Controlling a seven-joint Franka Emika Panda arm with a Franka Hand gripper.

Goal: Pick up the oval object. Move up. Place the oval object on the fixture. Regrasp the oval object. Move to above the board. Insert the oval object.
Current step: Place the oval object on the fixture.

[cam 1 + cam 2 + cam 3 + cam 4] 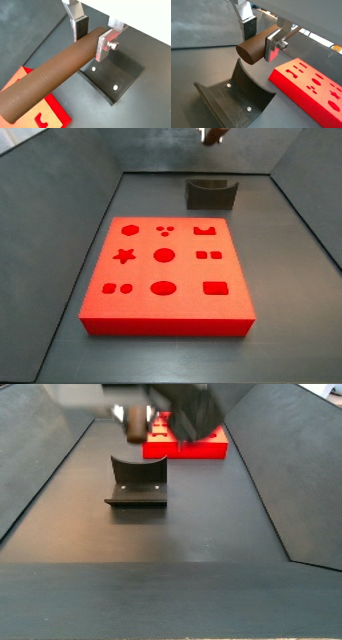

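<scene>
My gripper (pixel 93 39) is shut on the oval object (pixel 53 80), a brown rounded rod gripped near one end, with its long part sticking out sideways. Both wrist views show it between the silver fingers (pixel 271 45); its blunt end (pixel 252 49) shows there too. I hold it in the air above the fixture (pixel 238 95), a dark block with a curved notch. The red board (pixel 311 85) lies flat beside the fixture. In a side view the gripper (pixel 211 134) is at the top edge above the fixture (pixel 210 193), beyond the board (pixel 167 268).
Grey walls enclose the dark floor on both sides (pixel 301 218). In a side view the fixture (pixel 136 482) stands nearer the camera than the board (pixel 187 442), with the blurred gripper (pixel 147 414) above it. The fixture's base plate (pixel 117 75) has visible screws.
</scene>
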